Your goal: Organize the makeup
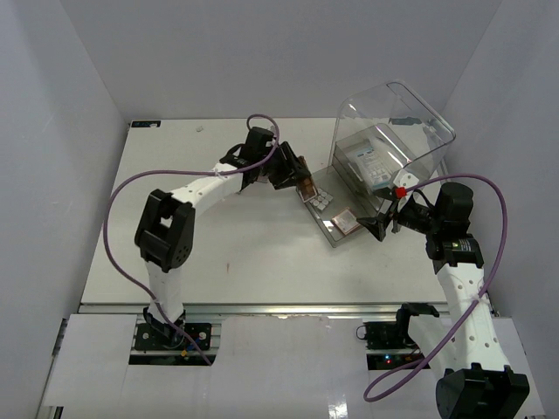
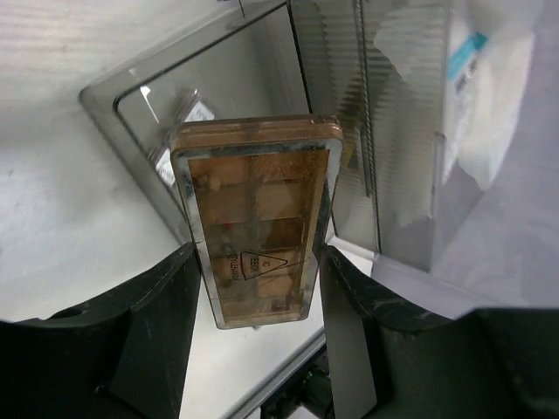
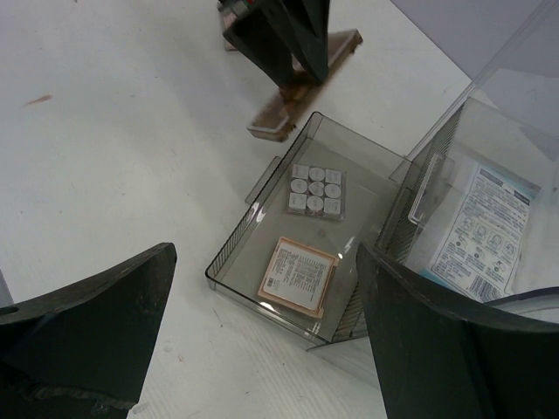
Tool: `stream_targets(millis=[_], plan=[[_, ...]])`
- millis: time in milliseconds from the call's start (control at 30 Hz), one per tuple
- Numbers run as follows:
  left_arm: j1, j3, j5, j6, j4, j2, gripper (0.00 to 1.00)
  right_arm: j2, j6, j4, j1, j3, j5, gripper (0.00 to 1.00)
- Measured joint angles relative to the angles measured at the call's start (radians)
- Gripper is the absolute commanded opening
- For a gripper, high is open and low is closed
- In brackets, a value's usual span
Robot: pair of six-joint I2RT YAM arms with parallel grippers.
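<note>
The left gripper holds the brown palette by its two long sides, with one finger on each side. The palette is tilted, and its lower end is well above the table, just beside the far corner of the clear tray. In the tray lie the silvery grid palette and the pinkish square compact, flat and a little apart. The white-blue packet lies inside the clear box behind the tray. The right gripper is wide apart above the near end of the tray and holds nothing
</note>
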Motion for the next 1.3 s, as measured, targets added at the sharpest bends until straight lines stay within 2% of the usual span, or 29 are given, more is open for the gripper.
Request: stream_targets(millis=[167, 267, 567, 833, 900, 1000, 1033, 1300], plan=[[-0.024, 0.162, 0.021, 0.002, -0.035, 0.186, 0.02, 0.000, 0.000, 0.000, -0.001, 0.000, 0.001, 0.90], [-0.039, 0.231, 0.029, -0.002, -0.046, 0.241, 0.03, 0.000, -0.001, 0.000, -0.001, 0.000, 0.002, 0.90], [-0.093, 0.279, 0.032, -0.057, -0.048, 0.261, 0.07, 0.000, -0.003, 0.000, -0.002, 0.000, 0.003, 0.90], [-0.141, 0.280, -0.022, -0.193, -0.046, 0.276, 0.16, 0.001, -0.004, 0.000, -0.002, 0.000, 0.004, 0.90], [-0.147, 0.287, -0.029, -0.214, -0.044, 0.292, 0.25, 0.002, -0.004, 0.000, -0.002, 0.000, 0.004, 0.90], [-0.153, 0.298, -0.036, -0.235, -0.040, 0.329, 0.88, 0.003, -0.007, 0.000, -0.002, -0.001, 0.006, 0.90], [-0.154, 0.299, -0.037, -0.239, -0.042, 0.339, 0.98, 0.003, -0.007, 0.000, -0.002, -0.001, 0.006, 0.90], [-0.152, 0.309, -0.038, -0.260, -0.042, 0.360, 0.98, 0.003, -0.012, 0.000, -0.002, -0.002, 0.009, 0.90]])
